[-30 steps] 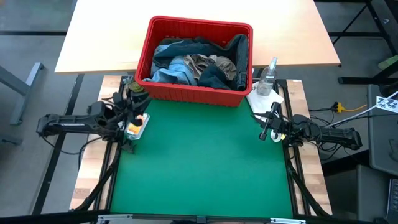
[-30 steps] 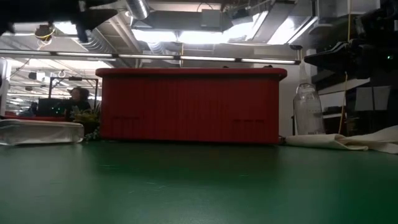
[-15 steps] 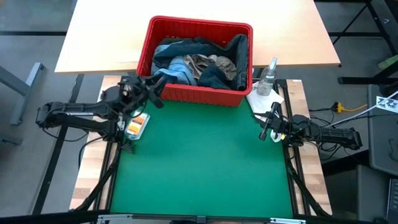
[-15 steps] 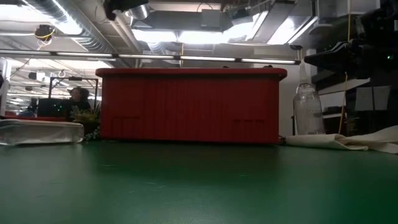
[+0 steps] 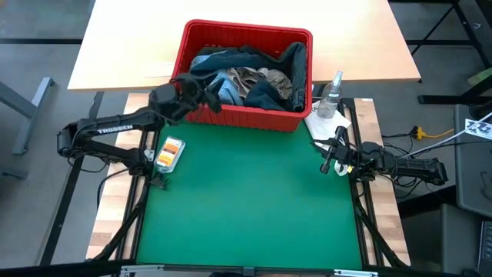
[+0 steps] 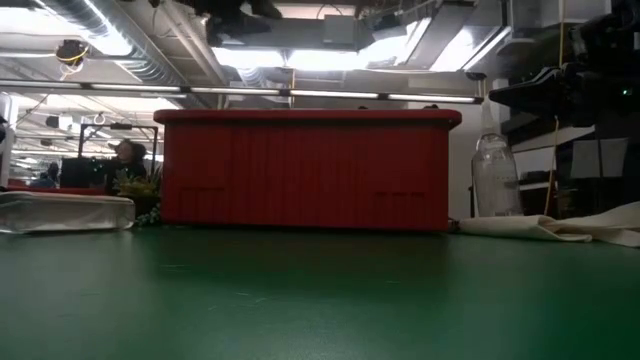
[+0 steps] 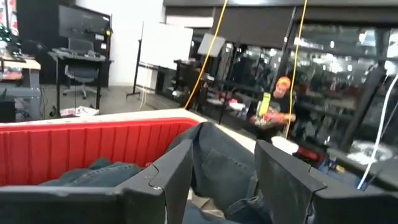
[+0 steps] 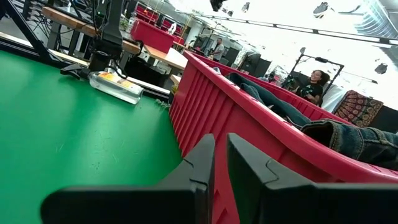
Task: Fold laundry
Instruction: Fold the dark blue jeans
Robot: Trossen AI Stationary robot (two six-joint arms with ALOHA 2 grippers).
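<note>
While my right gripper (image 5: 326, 163) waits nearly closed and empty at the green mat's (image 5: 254, 208) edge, my left gripper (image 5: 206, 98), fingers apart and empty, hovers over the red basket's (image 5: 246, 31) near-left corner; the laundry (image 5: 246, 81) lies heaped just beyond (a snagged clump could drag the basket).
</note>
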